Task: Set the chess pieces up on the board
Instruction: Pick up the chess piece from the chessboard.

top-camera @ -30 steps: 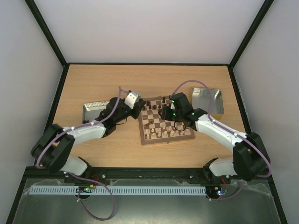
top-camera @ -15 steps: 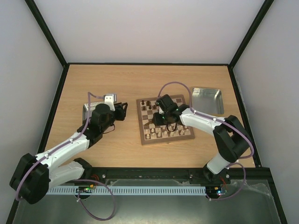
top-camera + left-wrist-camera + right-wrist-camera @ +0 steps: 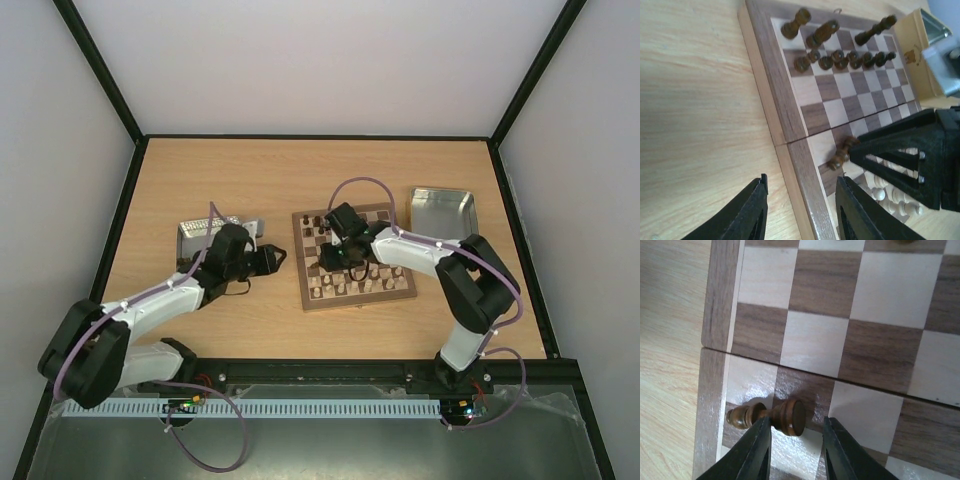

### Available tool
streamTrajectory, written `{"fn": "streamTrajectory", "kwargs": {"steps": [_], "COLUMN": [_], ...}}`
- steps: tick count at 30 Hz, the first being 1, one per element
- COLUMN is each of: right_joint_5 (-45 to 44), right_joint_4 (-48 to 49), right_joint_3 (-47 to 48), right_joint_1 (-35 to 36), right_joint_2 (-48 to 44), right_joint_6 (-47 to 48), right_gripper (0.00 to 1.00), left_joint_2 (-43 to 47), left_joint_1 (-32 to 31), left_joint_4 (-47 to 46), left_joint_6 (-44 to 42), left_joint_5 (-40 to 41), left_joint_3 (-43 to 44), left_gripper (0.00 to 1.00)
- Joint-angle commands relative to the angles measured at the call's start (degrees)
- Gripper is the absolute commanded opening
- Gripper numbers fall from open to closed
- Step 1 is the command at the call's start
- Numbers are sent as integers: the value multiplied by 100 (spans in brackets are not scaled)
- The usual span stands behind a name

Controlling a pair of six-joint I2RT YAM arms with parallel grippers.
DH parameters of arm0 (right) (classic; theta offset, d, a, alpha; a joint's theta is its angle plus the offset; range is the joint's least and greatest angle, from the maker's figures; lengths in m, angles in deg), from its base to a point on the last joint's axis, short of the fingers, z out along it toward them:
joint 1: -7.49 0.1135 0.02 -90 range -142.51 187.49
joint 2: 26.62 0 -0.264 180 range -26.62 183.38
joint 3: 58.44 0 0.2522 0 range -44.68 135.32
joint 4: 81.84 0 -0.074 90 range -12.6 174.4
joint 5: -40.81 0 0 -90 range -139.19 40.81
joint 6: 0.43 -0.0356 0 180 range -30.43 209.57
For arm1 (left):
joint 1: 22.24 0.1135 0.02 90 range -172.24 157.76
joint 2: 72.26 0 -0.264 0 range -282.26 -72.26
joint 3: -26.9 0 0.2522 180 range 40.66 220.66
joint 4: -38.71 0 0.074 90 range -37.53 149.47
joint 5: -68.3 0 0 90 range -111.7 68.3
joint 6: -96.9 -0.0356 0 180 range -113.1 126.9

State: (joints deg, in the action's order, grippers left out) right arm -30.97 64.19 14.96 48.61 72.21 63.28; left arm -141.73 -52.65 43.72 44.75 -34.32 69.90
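The board [image 3: 360, 299] lies at mid-table. Several dark chess pieces [image 3: 840, 57] stand in its far two rows, and pale pieces [image 3: 890, 195] stand at the near side. One dark bishop [image 3: 772, 416] lies on its side on a square by the board's left border [image 3: 715, 305]. My right gripper [image 3: 797, 422] is open just over it, with the bishop's base between the jaws; in the top view it [image 3: 336, 260] hovers over the board's left part. My left gripper [image 3: 802, 182] is open and empty over the board's left edge [image 3: 785, 115], just left of the board in the top view [image 3: 279, 258].
A metal tray [image 3: 200, 233] sits left of the board behind my left arm. A second metal tray [image 3: 443, 212] sits right of the board. Both grippers are close together at the board's left edge, and the right one's fingers [image 3: 905, 150] fill the left wrist view's right side.
My right gripper has moved left across the board to the fallen bishop. My left gripper pulled back to the left tray, then came down to the board's left edge.
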Motion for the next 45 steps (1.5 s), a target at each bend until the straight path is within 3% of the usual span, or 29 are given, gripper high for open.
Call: {"fn": "streamTrajectory", "kwargs": {"steps": [1, 12, 21, 34, 39, 45], "right_joint_5": [-92, -84, 167, 396, 83, 33], "right_joint_4": [146, 491, 716, 910, 696, 653], "right_joint_3": [109, 38, 57, 148, 244, 332], "right_joint_1": [40, 38, 54, 137, 166, 244], "right_joint_2": [135, 259, 335, 465, 442, 571], "right_joint_6": [-125, -146, -79, -5, 110, 185], "right_gripper": [27, 22, 21, 21, 26, 23], "left_joint_2": [-222, -868, -1328, -1939, -2044, -2321], "left_joint_1": [18, 18, 27, 175, 255, 293], "left_joint_4": [-154, -889, -1714, -2377, -2414, -2704], "left_joint_6": [147, 670, 1763, 2078, 2135, 2343], "left_joint_5": [-520, -1188, -1082, -972, -1060, -1434], "left_joint_3": [-88, -212, -310, -267, -228, -174], "left_gripper": [41, 46, 55, 63, 64, 60]}}
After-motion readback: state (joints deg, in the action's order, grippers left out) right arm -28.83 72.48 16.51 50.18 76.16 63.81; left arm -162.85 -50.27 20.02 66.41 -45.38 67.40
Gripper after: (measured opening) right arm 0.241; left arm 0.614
